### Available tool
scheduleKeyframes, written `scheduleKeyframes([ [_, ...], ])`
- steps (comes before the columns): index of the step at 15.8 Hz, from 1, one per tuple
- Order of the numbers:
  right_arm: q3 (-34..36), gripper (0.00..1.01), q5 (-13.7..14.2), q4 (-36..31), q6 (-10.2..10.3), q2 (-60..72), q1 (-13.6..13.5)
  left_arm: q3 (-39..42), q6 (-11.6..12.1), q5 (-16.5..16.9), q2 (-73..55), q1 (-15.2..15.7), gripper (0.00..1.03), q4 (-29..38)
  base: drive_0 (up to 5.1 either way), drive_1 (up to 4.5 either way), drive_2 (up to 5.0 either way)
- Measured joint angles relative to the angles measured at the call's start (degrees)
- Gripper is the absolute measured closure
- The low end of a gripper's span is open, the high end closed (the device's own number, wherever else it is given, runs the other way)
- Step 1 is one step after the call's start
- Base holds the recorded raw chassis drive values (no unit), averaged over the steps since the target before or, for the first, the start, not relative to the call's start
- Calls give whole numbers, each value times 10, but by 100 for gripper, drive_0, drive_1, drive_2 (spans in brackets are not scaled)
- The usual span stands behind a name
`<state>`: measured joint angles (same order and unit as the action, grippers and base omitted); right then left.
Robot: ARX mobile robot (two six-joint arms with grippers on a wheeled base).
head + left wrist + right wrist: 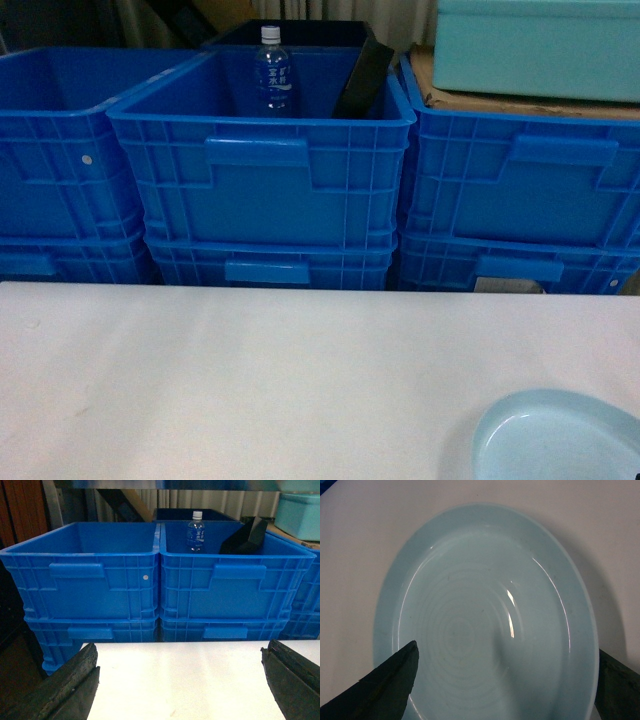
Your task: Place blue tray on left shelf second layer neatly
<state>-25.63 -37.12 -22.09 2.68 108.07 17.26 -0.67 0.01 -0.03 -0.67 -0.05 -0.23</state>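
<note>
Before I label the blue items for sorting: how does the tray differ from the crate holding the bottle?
The tray is pale sky-blue; the crate is deep blue. The tray is shallow, smooth and rounded; the crate is deep, boxy and ribbed. The tray lies empty on the white table; the crate is stacked on another crate behind it and holds a bottle. Both look like plastic.

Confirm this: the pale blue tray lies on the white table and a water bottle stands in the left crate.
Not quite. The bottle stands in the middle crate, as the head view shows. The pale blue tray does lie on the white table.
</note>
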Motion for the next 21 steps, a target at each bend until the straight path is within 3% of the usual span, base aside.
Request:
scheduleKeyframes([
  [1, 0, 6, 3, -9, -4, 7, 0, 0, 0, 0, 0, 0, 5, 0, 0, 0, 0],
  [3, 4, 23, 12, -32, -25, 20, 0, 0, 0, 0, 0, 0, 5, 0, 0, 0, 0],
  [6, 4, 58, 24, -41, -58, 37, 16, 0, 0, 0, 0, 0, 5, 0, 0, 0, 0],
  [11, 9, 99, 28, -46, -63, 45, 27, 0, 0, 0, 0, 0, 5, 0, 0, 0, 0],
  [13, 26, 99, 38, -75, -47, 33, 26, 0, 0, 0, 0, 0, 5, 0, 0, 0, 0],
  [16, 34, 99, 40, -1, -26, -90, -3, 0, 0, 0, 0, 0, 5, 0, 0, 0, 0],
  [17, 19, 99, 56, 13, -27, -174, -28, 0, 0, 0, 0, 0, 5, 0, 0, 0, 0],
  [18, 12, 99, 199, -61, -70, -367, -94, 0, 0, 0, 0, 0, 5, 0, 0, 0, 0],
  [21, 33, 99, 293, -51, -78, -517, -132, 0, 0, 0, 0, 0, 5, 0, 0, 0, 0],
])
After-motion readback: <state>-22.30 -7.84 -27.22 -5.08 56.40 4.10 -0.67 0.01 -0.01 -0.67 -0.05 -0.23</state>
